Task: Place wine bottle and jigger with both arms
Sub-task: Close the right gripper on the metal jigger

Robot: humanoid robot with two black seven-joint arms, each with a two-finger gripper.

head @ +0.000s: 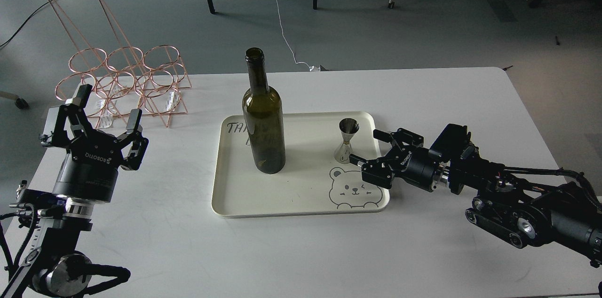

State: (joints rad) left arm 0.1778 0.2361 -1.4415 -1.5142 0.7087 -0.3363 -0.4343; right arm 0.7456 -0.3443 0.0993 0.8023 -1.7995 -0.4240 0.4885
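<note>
Wine bottle (264, 117) upright on cream tray (235, 194), left-centre of it, mouth uncorked. Jigger (347, 140) upright on same tray, toward right edge, just above printed bear face (353, 189). Tray flat on white bench (442, 100), approx. mid-bench. Right pincer (374, 154) low over tray's right rim, fingers spread, tips just beside jigger, not gripping it. Left pincer (101, 129) raised over bench's left side, pointing forward, fingers spread, holding nothing, well apart from bottle. Copper wire rack (124, 84) at far-left corner behind it.
</note>
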